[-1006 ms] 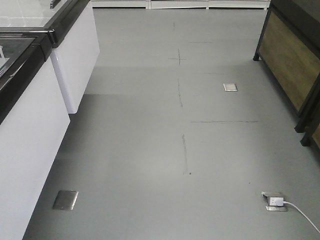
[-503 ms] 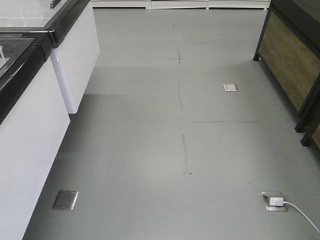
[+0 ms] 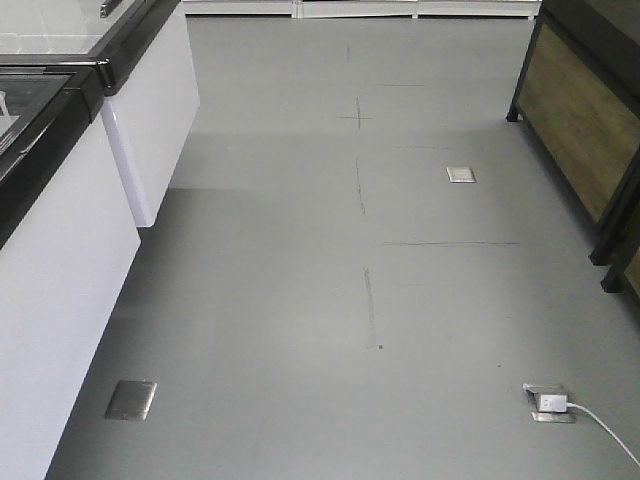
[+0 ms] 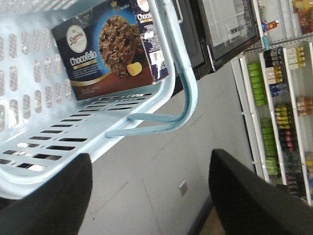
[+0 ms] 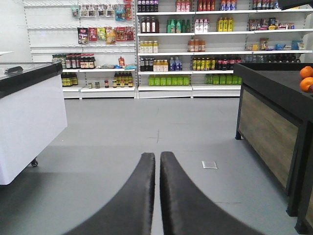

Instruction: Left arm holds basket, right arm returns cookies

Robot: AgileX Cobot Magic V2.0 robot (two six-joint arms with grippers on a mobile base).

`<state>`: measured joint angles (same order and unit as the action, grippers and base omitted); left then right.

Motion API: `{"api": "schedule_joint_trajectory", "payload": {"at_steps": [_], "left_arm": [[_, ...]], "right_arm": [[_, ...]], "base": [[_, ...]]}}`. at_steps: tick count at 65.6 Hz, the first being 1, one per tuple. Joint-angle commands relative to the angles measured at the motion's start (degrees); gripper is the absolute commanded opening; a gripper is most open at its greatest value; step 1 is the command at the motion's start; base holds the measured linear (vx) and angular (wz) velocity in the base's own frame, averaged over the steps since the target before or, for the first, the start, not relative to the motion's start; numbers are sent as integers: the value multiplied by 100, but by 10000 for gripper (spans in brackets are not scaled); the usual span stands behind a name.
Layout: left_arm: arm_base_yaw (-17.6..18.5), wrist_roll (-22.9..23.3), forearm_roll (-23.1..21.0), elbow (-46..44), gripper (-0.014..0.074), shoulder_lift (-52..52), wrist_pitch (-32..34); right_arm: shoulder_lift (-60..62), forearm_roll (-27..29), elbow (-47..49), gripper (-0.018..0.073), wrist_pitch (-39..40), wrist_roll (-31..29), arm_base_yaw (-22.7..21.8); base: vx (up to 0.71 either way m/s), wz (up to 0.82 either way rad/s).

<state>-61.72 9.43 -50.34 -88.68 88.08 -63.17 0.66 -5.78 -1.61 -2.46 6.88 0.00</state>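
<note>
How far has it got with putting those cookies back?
Barely begun, it seems. The cookies lie in the blue basket, which is up off the floor. The right gripper is shut and empty, facing the store shelves. Left: take the box out and shelve it.

Grey floor [image 3: 300, 330] with metal outlet plates [image 3: 131, 399]; white freezers [image 3: 60, 300] at 9 o'clock, wooden stand [image 3: 570, 120] at 3, stocked shelves [image 5: 195, 49] at 12.

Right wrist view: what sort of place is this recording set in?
A small grocery shop, or a mock-up of one: wall shelves of bottled drinks, a blue shopping basket holding a box of cookies, and what looks like a white chest freezer beside the aisle.
</note>
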Motion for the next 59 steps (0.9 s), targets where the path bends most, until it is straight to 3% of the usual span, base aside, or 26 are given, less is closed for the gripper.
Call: {"api": "schedule_joint_trajectory", "payload": {"at_steps": [1,15,28,40,59], "left_arm": [[-6,-307,-777,-181,510,32,176],[-6,-727,-1164,-181,575,376,431],[-6,-1579,-2516,-181,578,700,650],[14,-1561,-2881,-181,578,1093,433],[19,-2023,-3993,-181,598,1430,455]], "right_arm": [[71,-13,-105,-6,426,-42,-3],[71,-13,-105,-6,426,-42,-3],[71,-13,-105,-6,426,-42,-3],[71,-13,-105,-6,426,-42,-3],[71,-13,-105,-6,426,-42,-3]], "base": [[0,0],[0,0],[0,0],[0,0],[0,0]]}}
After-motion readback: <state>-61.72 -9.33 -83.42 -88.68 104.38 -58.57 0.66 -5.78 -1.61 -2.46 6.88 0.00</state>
